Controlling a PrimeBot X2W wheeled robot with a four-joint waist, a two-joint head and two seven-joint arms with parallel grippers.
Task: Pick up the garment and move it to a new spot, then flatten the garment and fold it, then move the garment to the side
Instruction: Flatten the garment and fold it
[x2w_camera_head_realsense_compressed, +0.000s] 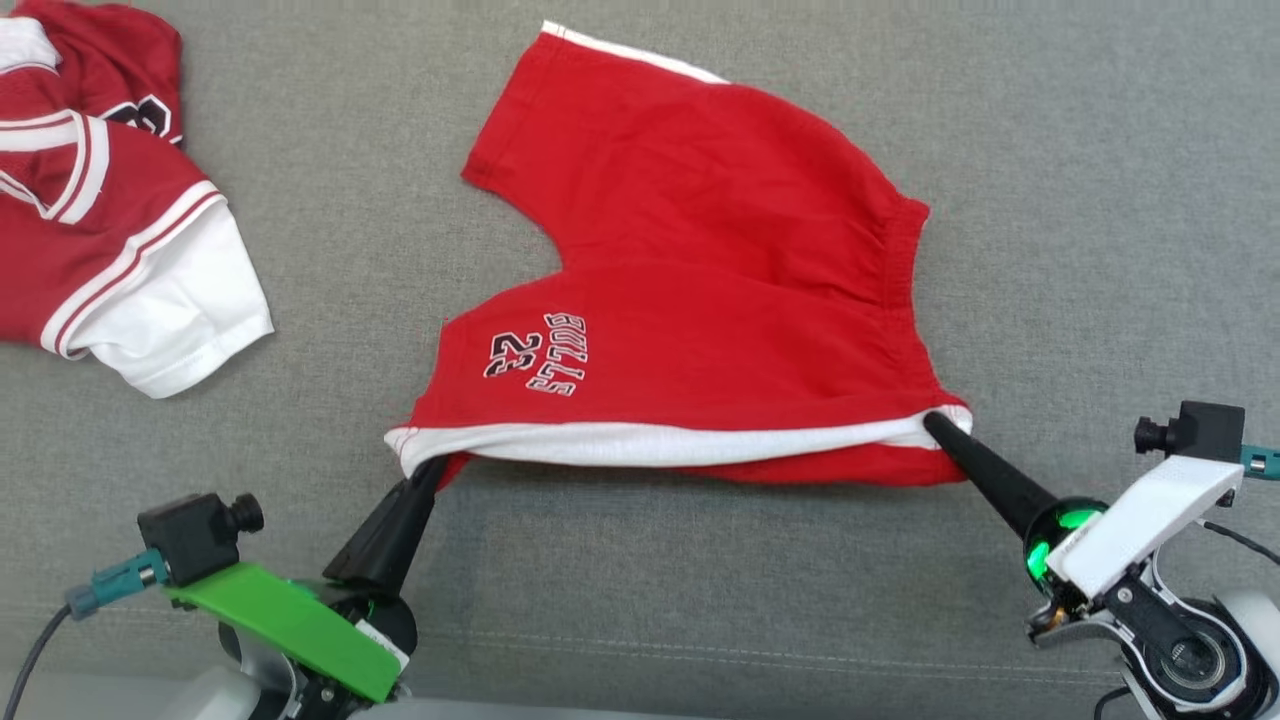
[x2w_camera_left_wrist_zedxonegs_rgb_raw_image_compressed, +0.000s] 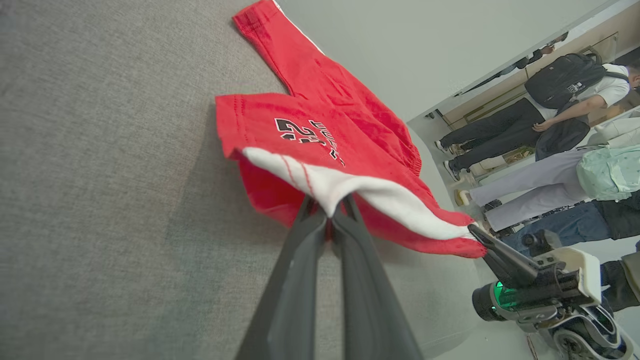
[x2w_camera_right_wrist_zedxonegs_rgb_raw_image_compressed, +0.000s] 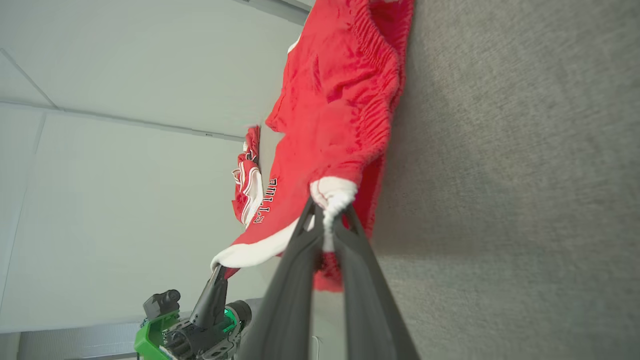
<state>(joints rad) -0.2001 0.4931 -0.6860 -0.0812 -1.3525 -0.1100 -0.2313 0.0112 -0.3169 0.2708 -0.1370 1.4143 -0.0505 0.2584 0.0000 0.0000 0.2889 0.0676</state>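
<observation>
The garment (x2w_camera_head_realsense_compressed: 700, 250) is a pair of red shorts with white side stripes and black "BULLS 23" lettering, spread on the grey fabric surface (x2w_camera_head_realsense_compressed: 700, 600). Its near white-striped edge is lifted off the cloth. My left gripper (x2w_camera_head_realsense_compressed: 437, 466) is shut on the leg-hem end of that edge, where white fabric (x2w_camera_left_wrist_zedxonegs_rgb_raw_image_compressed: 330, 192) bunches between the fingers. My right gripper (x2w_camera_head_realsense_compressed: 935, 423) is shut on the waistband end, with a white fold (x2w_camera_right_wrist_zedxonegs_rgb_raw_image_compressed: 332, 195) pinched at the tips. The far leg lies flat toward the top of the head view.
A red and white jersey (x2w_camera_head_realsense_compressed: 110, 220) lies crumpled at the far left of the surface. Several people (x2w_camera_left_wrist_zedxonegs_rgb_raw_image_compressed: 550, 115) stand beyond the surface's edge in the left wrist view. Open grey cloth lies in front of the shorts and to their right.
</observation>
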